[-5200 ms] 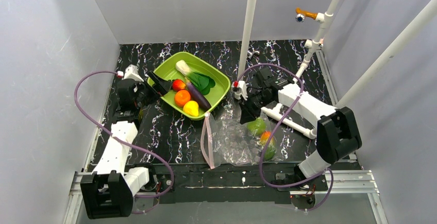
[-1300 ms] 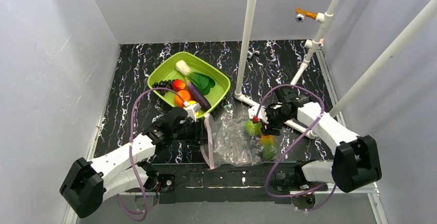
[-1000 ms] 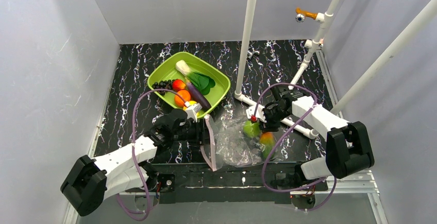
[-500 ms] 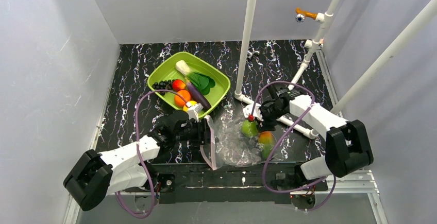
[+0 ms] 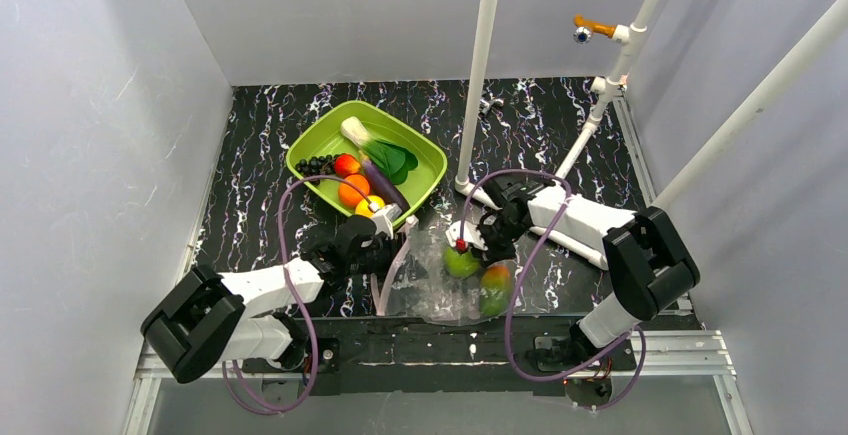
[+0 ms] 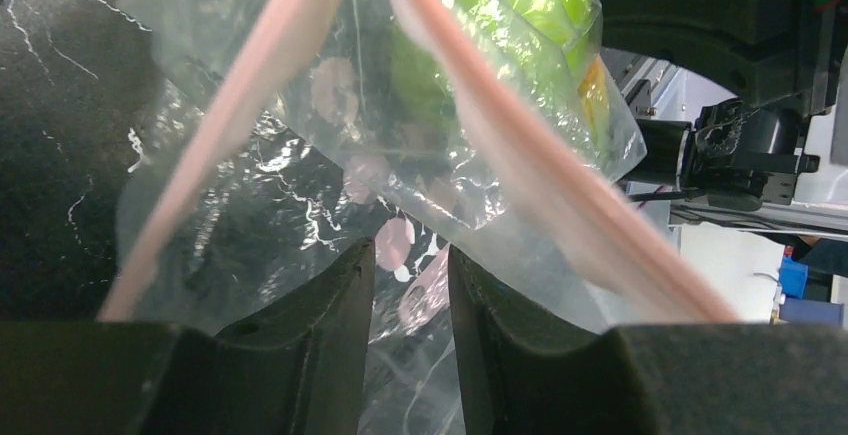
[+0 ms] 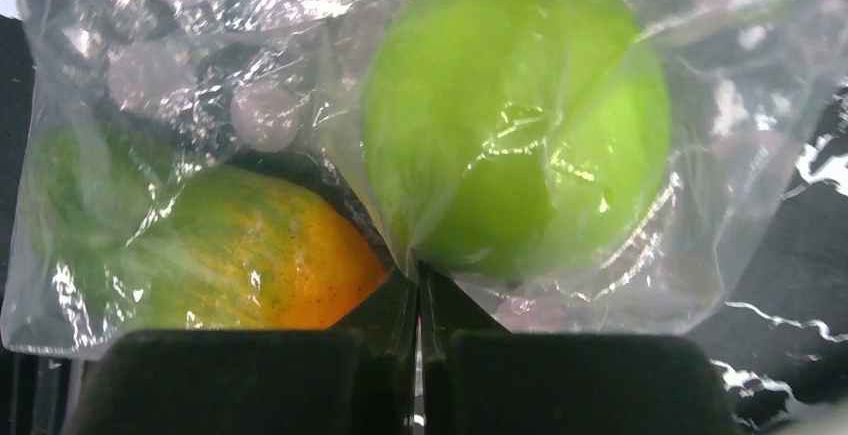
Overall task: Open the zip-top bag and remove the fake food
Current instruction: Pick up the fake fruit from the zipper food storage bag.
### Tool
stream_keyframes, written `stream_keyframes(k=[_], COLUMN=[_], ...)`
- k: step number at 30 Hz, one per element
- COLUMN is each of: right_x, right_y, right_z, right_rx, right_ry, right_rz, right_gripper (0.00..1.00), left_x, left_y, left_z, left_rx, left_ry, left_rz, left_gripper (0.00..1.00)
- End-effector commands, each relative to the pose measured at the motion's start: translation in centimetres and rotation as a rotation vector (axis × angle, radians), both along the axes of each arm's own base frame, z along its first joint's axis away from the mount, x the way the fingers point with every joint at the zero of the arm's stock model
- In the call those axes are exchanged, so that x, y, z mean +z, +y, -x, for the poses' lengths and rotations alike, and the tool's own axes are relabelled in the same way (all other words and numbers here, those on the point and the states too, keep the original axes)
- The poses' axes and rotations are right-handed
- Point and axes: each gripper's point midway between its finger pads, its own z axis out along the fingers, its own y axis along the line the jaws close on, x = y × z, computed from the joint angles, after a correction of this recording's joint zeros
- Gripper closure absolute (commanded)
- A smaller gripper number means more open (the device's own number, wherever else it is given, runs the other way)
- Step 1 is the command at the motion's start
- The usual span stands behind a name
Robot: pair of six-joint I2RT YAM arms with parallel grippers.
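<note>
Most of the fake food lies in the lime-green square tray (image 5: 420, 180): an orange, a red fruit, a lemon, a purple eggplant and a leafy green, with dark grapes at its rim. The job is not finished. The clear crinkly plastic zip-top bag (image 5: 425, 293) rests on the black marbled tabletop (image 5: 270, 115) near its front edge, between the two arms. Inside are a round green apple (image 7: 515, 120) and an orange-and-green fruit (image 7: 250, 255). The bag's mouth is open: in the left wrist view the two halves of the pinkish zip strip (image 6: 560, 195) stand apart.

The left gripper (image 6: 410, 255) has its fingers narrow, with bag film in the gap just below that strip; whether they clamp it I cannot tell. The right gripper (image 7: 418, 280) has its fingers pressed together on a fold of film beside the apple.

Room is tight. The tray sits just behind the left gripper, and the upright white pipe (image 5: 478, 75) stands just behind the right arm. The tabletop's front edge is near. Bare tabletop shows at the back right and beside the tray.
</note>
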Motion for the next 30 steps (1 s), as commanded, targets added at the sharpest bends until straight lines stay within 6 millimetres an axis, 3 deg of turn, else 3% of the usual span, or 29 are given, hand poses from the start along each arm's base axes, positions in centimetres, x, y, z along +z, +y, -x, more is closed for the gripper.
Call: stream_keyframes(k=[1,4,7,13,19,23,30], right_x=[1.5,2.6,3.2,4.9,6.8,5.4,4.0], right_y=[2.0,2.8,3.0,2.7,2.6,2.8,3.9], right_z=[0.7,0.5,0.2,-0.8,0.0,-0.6,-1.6], right_rx=[-0.014,-0.044,-0.058,-0.068,-0.014,-0.026,-0.077], right_ry=[0.061,0.083,0.061,-0.013,-0.049,-0.024,0.039], right_rz=[-0.033,-0.063,-0.081,-0.09,-0.157,-0.122,-0.095], right_gripper=[0.99,0.98,0.81,0.66,0.42,0.41,0.52], left_x=[0.0,-0.2,-0.2,-0.3,1.6,3.5,6.3], left_y=[-0.5,-0.6,-0.9,-1.6,-2.4,-4.1,-6.1], left_z=[-0.1,-0.1,-0.2,0.0,0.0,0.5,0.8], left_rx=[-0.007,-0.012,-0.018,-0.039,-0.062,-0.142,-0.229], left_ry=[-0.026,-0.027,-0.033,-0.037,-0.086,-0.1,-0.129], left_rz=[0.017,0.016,0.016,0.019,0.102,0.212,0.366], left_gripper=[0.68,0.6,0.53,0.52,0.49,0.48,0.48])
